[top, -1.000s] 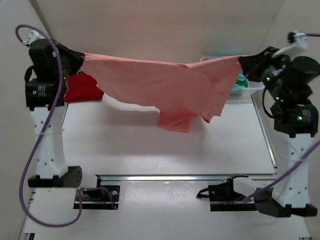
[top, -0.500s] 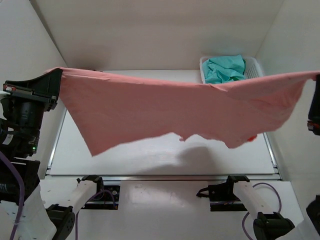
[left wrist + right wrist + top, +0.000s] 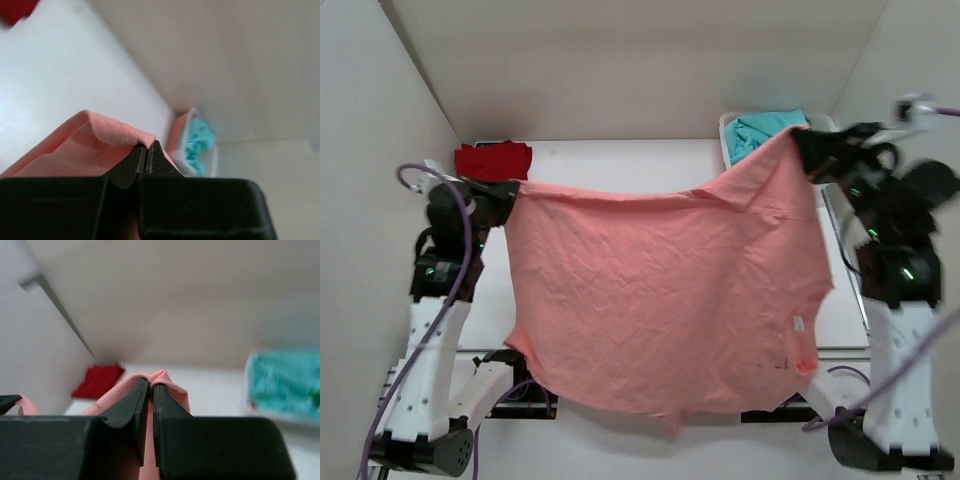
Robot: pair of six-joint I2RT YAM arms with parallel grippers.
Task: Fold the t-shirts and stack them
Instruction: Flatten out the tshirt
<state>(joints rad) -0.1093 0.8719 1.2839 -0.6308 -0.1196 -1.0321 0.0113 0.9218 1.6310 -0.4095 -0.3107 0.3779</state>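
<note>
The salmon-pink t-shirt [image 3: 660, 300] hangs spread between both grippers, its lower edge drooping past the table's near edge. My left gripper [image 3: 508, 193] is shut on its left upper corner [image 3: 112, 131]. My right gripper [image 3: 803, 143] is shut on its right upper corner [image 3: 160, 377]. The deep red t-shirt [image 3: 493, 159] lies folded at the table's far left; it also shows in the right wrist view [image 3: 97, 381]. The teal-green t-shirt [image 3: 765, 130] lies crumpled in the basket, and shows in the left wrist view [image 3: 199, 145] and the right wrist view [image 3: 285, 385].
The white lattice basket [image 3: 728, 140] stands at the far right corner of the white table [image 3: 620, 165]. Beige walls close in the back and both sides. The hanging shirt hides most of the table surface.
The left gripper has moved down and inward with the pink shirt. The shirt, stretched high and wide before, now hangs lower as a broad sheet over the table.
</note>
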